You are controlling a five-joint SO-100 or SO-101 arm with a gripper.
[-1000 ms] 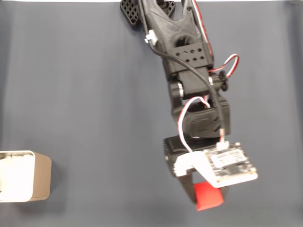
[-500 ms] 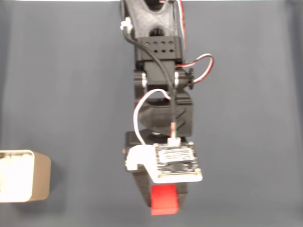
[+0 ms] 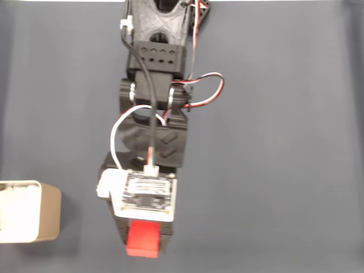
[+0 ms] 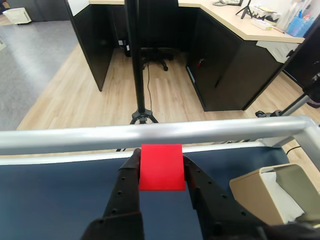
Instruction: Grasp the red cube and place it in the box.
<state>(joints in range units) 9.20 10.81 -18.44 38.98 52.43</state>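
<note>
Dark blue counter (image 3: pixel 284 142) lies under everything, and nearest to your wrist camera you see the two black fingers (image 4: pixel 129 175) closed on the red cube (image 4: pixel 161 167), one on each side face, with the cube lifted off the surface. In the fixed view the gripper (image 3: pixel 142 242) holds the red cube (image 3: pixel 142 240) at the lower edge, well apart from the box (image 3: pixel 28 211), which stands at the left. In the wrist view the box (image 4: pixel 250 192) is at the lower right. Beyond the counter's metal rail (image 4: pixel 150 134) you see a wooden floor (image 4: pixel 75 85) and dark desks (image 4: pixel 225 65).

The risk, I think, is the release. If you open the fingers before the cube is fully above the box opening, it can strike the rim and bounce away. The hold looks shallow, so a fast swing may let it slip.
</note>
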